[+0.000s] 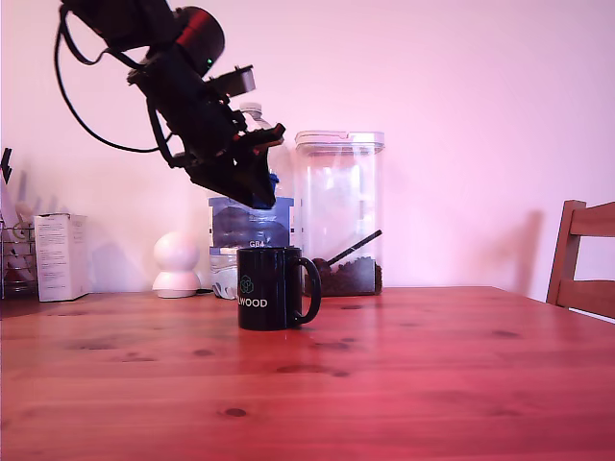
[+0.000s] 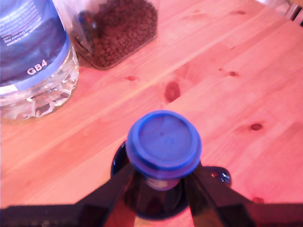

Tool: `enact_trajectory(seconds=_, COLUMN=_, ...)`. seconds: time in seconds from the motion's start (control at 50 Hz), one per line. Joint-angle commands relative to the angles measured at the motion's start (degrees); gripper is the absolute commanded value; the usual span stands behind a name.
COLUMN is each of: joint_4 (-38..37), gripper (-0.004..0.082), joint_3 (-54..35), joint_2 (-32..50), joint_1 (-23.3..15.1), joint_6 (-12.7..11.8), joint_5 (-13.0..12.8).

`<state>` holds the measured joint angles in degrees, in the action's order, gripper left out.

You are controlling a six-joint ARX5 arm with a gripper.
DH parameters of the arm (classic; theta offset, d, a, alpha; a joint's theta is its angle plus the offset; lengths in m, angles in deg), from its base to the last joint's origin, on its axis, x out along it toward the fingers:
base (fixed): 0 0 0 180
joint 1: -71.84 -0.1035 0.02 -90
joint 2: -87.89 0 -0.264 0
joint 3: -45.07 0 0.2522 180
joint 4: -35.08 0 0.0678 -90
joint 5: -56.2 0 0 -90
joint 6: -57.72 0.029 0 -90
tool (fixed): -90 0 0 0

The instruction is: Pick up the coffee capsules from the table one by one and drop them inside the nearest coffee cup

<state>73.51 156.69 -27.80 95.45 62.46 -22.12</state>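
Looking at the wrist view, the gripper [image 2: 163, 182] is clamped on the blue capsule [image 2: 163, 142], hanging right above the black mug [image 2: 124, 161], bottle at 10 o'clock. Seems light, rigid, slick; pinching below its rim looks best.

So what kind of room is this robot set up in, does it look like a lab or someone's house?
Most likely a home kitchen or dining area, not a lab. There's a wooden table with a wooden chair beside it, and a clear container of coffee beans behind a black mug.
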Motion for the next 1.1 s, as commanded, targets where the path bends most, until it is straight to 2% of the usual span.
enact_trajectory(seconds=0.0, joint_4=1.62, gripper=0.0156, joint_3=1.42, joint_2=-2.93, joint_1=0.17, joint_6=0.31, joint_5=0.11)
enact_trajectory(seconds=0.34, joint_4=8.24, gripper=0.0159, joint_3=6.56, joint_2=-6.93, joint_1=0.17, joint_6=0.57, joint_5=0.13)
enact_trajectory(seconds=0.8, joint_4=8.98, gripper=0.0175, joint_3=6.56, joint_2=-7.37, joint_1=0.17, joint_6=1.77, joint_5=-0.11)
enact_trajectory(seconds=0.84, joint_4=8.96, gripper=0.0209, joint_3=6.56, joint_2=-7.37, joint_1=0.17, joint_6=1.75, joint_5=-0.11)
enact_trajectory(seconds=0.98, joint_4=8.96, gripper=0.0454, joint_3=6.56, joint_2=-7.37, joint_1=0.17, joint_6=1.75, joint_5=-0.13)
enact_trajectory(seconds=1.08, joint_4=8.55, gripper=0.0482, joint_3=6.56, joint_2=-7.37, joint_1=0.11, joint_6=1.77, joint_5=-0.15)
